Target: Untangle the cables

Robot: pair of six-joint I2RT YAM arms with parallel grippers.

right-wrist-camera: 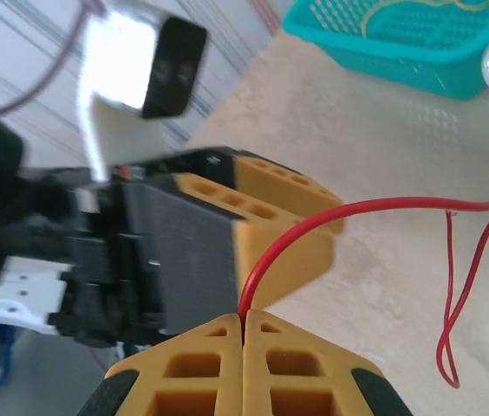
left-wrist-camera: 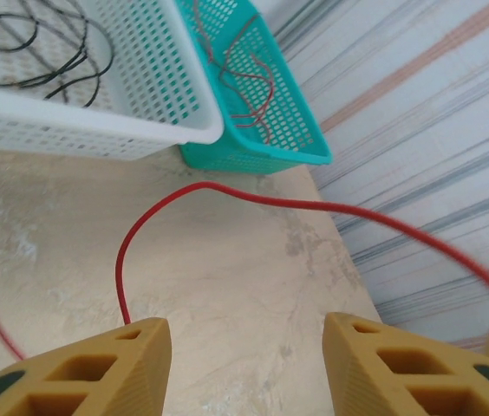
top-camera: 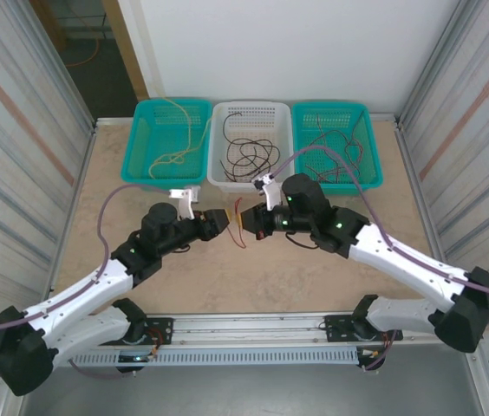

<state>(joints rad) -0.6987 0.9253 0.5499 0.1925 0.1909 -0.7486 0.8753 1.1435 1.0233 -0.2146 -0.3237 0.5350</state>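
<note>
Beige tabletop between 2 corrugated metal side walls, white wall behind.

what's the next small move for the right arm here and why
Probably keep the right pincer in the middle with the red cable until the left one closes on it, then open to hand it over. Its jaws are shut on that cable, the left pincer stands open and grips nothing, so it looks like a handover.
</note>
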